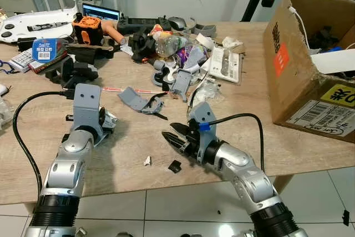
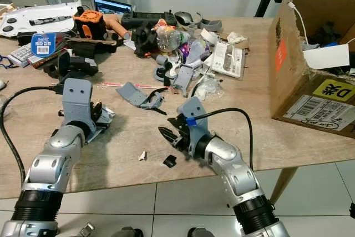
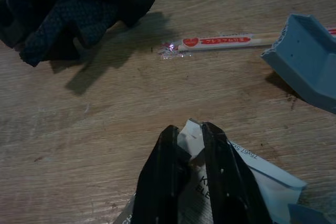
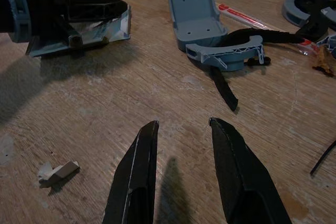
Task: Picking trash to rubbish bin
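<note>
Basically, the wooden table point(image 1: 310, 148) carries everything, and the cardboard box point(image 1: 288, 65) on its right side, w/ flaps open, looks like the stand-in rubbish bin, so trash probably has to travel that way. A big clutter pile point(image 1: 177, 54) of bottles, packets and grey printed parts sits mid-table, well apart from the near edge where both arms work.

Nearer in, a blue-grey plastic bracket point(image 4: 197, 17) w/ a black strap point(image 4: 223, 85) lies between the arms, and a wrapped chopstick packet point(image 3: 218, 41) lies just beyond it.

Left gripper point(image 3: 190, 150) rests low on the tabletop, fingers pinched tight around a crumpled white wrapper point(image 3: 262, 174) w/ print on it. Paper bulges out either side, so the grip looks secure enough to lift, imo.

Right gripper point(image 4: 184, 145) hovers just above bare wood, fingers parted moderately, holding nothing and touching nothing. It's angled left, past the small stuff at the near edge: a black fragment point(image 1: 175, 166) just beside it and a tiny white scrap point(image 4: 55, 171) a bit further left. Likely next pick, though such small flat bits could slip from long fingers.
</note>
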Controlling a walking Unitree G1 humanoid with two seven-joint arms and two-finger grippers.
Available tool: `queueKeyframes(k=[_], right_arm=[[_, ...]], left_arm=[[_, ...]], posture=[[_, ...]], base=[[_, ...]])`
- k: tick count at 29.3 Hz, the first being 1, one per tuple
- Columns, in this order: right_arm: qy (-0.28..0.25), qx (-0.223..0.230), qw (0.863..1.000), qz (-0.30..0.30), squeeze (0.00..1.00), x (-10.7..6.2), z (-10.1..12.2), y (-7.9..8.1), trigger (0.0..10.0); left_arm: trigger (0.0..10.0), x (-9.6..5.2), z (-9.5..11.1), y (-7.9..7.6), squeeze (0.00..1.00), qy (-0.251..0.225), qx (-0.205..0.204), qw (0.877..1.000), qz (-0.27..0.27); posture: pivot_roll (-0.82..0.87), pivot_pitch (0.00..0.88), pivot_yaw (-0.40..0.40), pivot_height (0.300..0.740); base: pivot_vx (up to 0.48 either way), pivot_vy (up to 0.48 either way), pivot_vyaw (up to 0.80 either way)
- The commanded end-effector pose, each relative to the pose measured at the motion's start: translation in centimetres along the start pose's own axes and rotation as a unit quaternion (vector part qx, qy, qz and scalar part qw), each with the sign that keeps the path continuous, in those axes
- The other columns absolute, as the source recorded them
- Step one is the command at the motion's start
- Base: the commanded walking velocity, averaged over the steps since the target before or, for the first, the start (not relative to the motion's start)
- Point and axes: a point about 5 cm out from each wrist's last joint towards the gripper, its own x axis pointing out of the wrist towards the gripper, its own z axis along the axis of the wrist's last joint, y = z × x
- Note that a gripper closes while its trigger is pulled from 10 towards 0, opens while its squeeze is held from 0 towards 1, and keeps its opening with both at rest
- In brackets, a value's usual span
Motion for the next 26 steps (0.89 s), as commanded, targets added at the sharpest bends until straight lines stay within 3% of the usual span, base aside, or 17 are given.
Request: queueKeyframes(k=[1, 6, 7, 8, 9, 10, 12, 13, 16, 23, 26], right_arm=[[0.012, 0.002, 1.0, 0.005, 0.0, -0.1, -0.5, 0.3, 10.0], [0.008, -0.004, 1.0, 0.003, 0.0, 0.0, -0.4, 0.4, 10.0], [0.005, -0.004, 1.0, 0.0, 0.0, 0.0, -0.2, 0.3, 10.0], [0.001, -0.006, 1.0, -0.004, 0.0, 0.0, 0.0, 0.0, 10.0], [0.001, -0.006, 1.0, -0.004, 0.0, 0.0, 0.0, 0.0, 10.0], [0.0, -0.008, 1.0, -0.005, 0.0, 0.1, 0.0, -0.1, 10.0], [-0.006, -0.009, 1.0, -0.009, 0.0, 0.1, 0.3, -0.1, 10.0], [-0.008, -0.009, 1.0, -0.01, 0.0, 0.1, 0.4, -0.1, 10.0], [-0.01, -0.009, 1.0, -0.012, 0.0, 0.2, 0.4, -0.3, 10.0], [-0.026, -0.008, 0.999, -0.02, 0.0, 0.2, 1.0, -0.4, 10.0], [-0.132, 0.06, 0.988, -0.06, 0.0, 0.0, 3.7, -1.0, 10.0]], left_arm=[[0.0, -0.2, -2.1, -0.4, 0.0, 0.046, -0.015, 0.999, -0.007], [0.0, -0.2, -1.4, -0.4, 0.0, 0.029, -0.048, 0.998, -0.01], [0.0, -0.2, -1.0, -0.5, 0.0, 0.013, -0.059, 0.998, -0.018], [0.0, -0.1, 0.4, -1.2, 0.0, -0.034, -0.088, 0.994, -0.053], [0.0, -0.1, 0.4, -1.2, 0.0, -0.034, -0.088, 0.994, -0.053], [0.0, -0.2, 1.1, -1.5, 0.0, -0.059, -0.102, 0.99, -0.073], [0.0, -0.8, 3.4, -2.2, 0.0, -0.129, -0.175, 0.969, -0.116], [0.0, -0.9, 4.1, -2.4, 0.0, -0.146, -0.188, 0.963, -0.125], [0.0, -1.2, 5.4, -2.9, 0.0, -0.184, -0.182, 0.955, -0.146], [0.0, -2.2, 7.3, -3.6, 0.0, -0.243, -0.228, 0.923, -0.194], [0.0, -2.6, 7.9, -3.2, 0.0, -0.261, -0.241, 0.913, -0.2]], posture=[[0.02, 0.2, -0.052, 0.74], [0.02, 0.206, -0.053, 0.74], [0.03, 0.189, -0.053, 0.74], [0.03, 0.211, -0.056, 0.74], [0.03, 0.211, -0.056, 0.74], [0.03, 0.211, -0.056, 0.74], [0.02, 0.205, -0.053, 0.74], [0.03, 0.19, -0.053, 0.74], [0.03, 0.216, -0.056, 0.74], [0.02, 0.203, -0.057, 0.74], [0.02, 0.199, -0.054, 0.74]], base=[[0.0, 0.0, 0.0], [0.0, 0.0, 0.0], [0.0, 0.0, 0.0], [0.0, 0.0, 0.0], [0.0, 0.0, 0.0], [0.0, 0.0, 0.0], [0.0, 0.0, 0.0], [0.0, 0.0, 0.0], [0.0, 0.0, 0.0], [0.0, 0.0, 0.0], [0.0, 0.0, 0.0]])
